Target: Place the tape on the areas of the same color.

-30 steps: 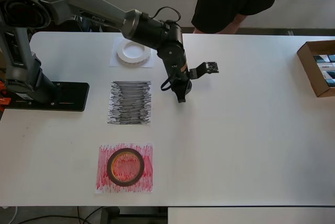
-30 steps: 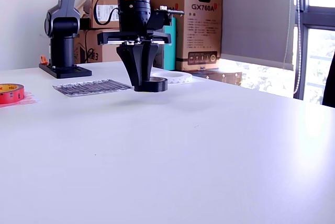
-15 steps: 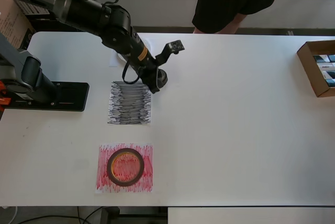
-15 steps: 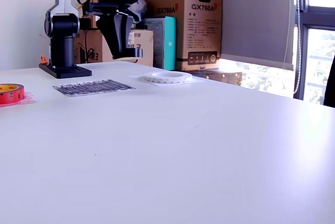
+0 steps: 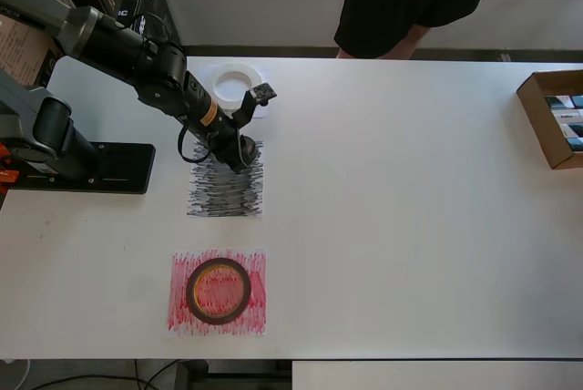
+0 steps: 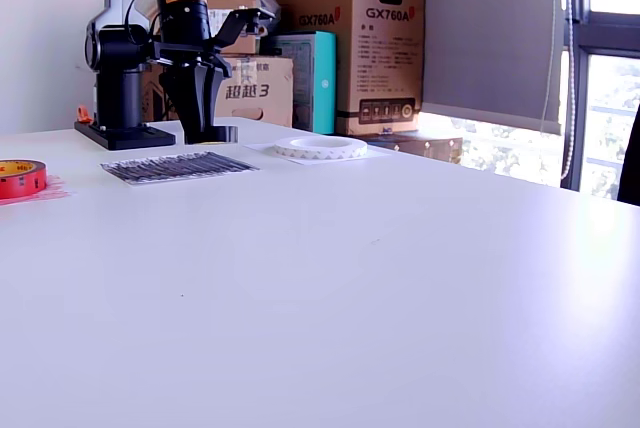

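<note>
On red sheet (image 5: 217,292): red roll (image 5: 219,291) | white sheet (image 5: 203,98): white roll (image 5: 235,86)

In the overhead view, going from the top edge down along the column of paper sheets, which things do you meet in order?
White tape roll on the white sheet → gripper holding the black tape roll, over the top edge of the black sheet → red tape roll on the red sheet.

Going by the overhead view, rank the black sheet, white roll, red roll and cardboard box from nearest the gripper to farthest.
From the gripper:
1. Black sheet, right under it.
2. White roll, just above it in the view.
3. Red roll, near the bottom edge.
4. Cardboard box, far right edge.
</note>
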